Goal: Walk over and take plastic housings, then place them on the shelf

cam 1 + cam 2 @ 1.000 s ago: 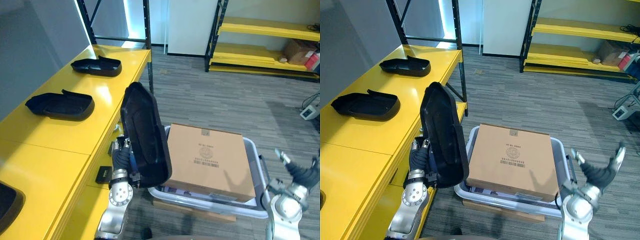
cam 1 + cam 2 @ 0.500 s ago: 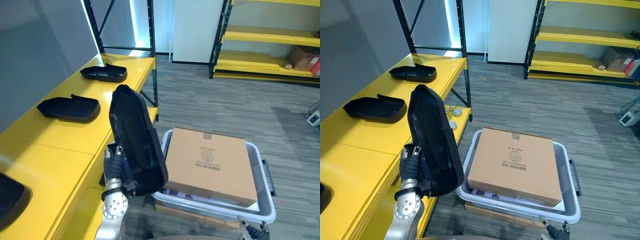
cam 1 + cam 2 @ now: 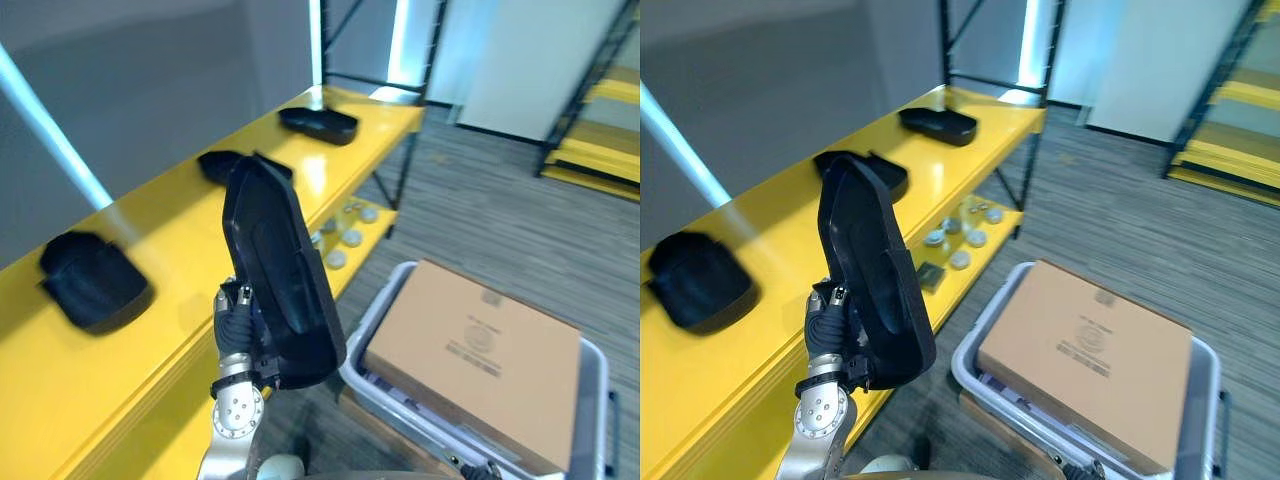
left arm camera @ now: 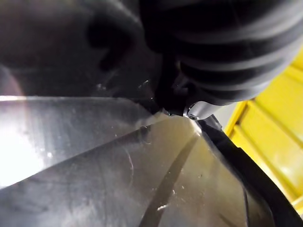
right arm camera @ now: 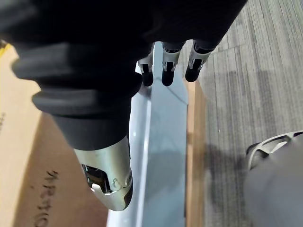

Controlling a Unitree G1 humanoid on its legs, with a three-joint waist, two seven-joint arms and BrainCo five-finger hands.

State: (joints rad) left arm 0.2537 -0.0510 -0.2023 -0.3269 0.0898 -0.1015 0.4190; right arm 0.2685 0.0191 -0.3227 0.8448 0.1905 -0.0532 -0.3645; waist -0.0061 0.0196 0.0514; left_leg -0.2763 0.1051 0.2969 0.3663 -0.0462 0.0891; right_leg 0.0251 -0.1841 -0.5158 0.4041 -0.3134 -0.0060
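Left hand (image 3: pixel 830 335) clasps housing (image 3: pixel 872 275) — wrist view shows right hand (image 5: pixel 164 64) relaxed.

I see the left hand (image 4: pixel 227 47) from very close. Its dark ribbed cover takes up one corner, and a small silver part shows at the cover's edge. Right against it is the black plastic housing (image 4: pixel 118 179). The housing's glossy surface has fine scratches, one faint straight line across it and a bright patch of glare at one side. Its raised black rim runs along the side nearest the yellow shelf (image 4: pixel 279 118), which shows just past it. Where hand and housing meet is lost in shadow.
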